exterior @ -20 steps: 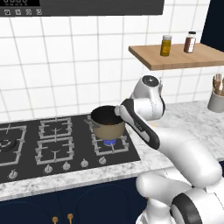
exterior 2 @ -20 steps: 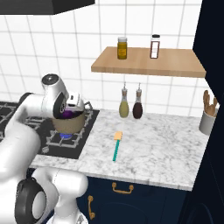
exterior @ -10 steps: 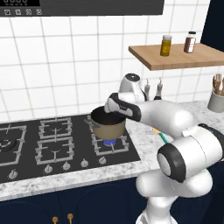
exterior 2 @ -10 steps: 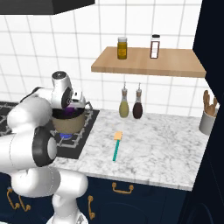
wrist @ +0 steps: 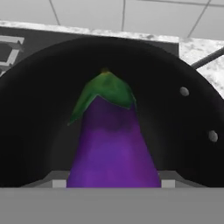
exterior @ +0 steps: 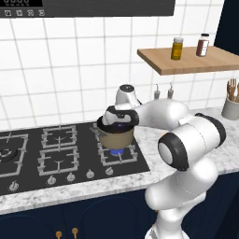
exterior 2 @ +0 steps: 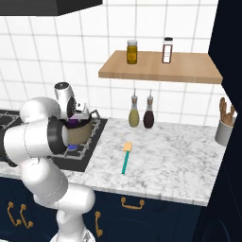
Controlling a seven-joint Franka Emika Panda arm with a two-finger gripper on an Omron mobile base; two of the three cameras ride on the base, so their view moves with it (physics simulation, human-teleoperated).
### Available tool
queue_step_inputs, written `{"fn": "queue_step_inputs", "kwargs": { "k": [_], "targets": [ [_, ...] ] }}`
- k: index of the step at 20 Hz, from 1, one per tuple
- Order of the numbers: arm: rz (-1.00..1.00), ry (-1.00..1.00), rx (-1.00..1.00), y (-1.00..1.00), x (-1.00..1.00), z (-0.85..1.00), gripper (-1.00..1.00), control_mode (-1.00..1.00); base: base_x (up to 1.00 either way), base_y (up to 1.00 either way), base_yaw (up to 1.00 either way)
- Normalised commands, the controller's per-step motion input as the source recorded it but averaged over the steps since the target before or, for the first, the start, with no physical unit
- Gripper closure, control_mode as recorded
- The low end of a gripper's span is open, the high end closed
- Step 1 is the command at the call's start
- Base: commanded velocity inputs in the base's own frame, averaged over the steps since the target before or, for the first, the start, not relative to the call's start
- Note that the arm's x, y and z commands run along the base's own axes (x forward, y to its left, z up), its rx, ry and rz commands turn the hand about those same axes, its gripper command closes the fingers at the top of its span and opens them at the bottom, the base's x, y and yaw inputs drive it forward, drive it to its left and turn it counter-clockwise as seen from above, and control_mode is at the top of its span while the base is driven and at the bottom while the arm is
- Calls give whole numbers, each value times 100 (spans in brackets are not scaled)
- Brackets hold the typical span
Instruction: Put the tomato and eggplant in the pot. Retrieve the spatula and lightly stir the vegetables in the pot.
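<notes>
Eggplant sits between the gripper's part-open tips, held over the pot's dark inside on the stove; its lower end is cut off. Tomato cannot be made out. Spatula lies on the table, well right of the pot.

This is a home kitchen: a black gas hob is let into a speckled marble counter, with white wall tiles behind and a dark hood above. A wooden shelf carries two spice jars, two bottles stand beneath it, and a crock holds wooden utensils. A pot sits on a burner, and navy cabinets have brass handles.
</notes>
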Motion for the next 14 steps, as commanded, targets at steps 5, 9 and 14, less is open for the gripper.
{"fn": "queue_step_inputs", "kwargs": {
  "k": [5,9,14],
  "targets": [
    [0,0,-4,13,18,-31,-100,-100,0,0,0],
    [0,-1,0,-1,4,2,-100,-100,0,0,0],
    [0,-4,0,-15,-23,31,-100,-100,0,0,0]
  ]
}}
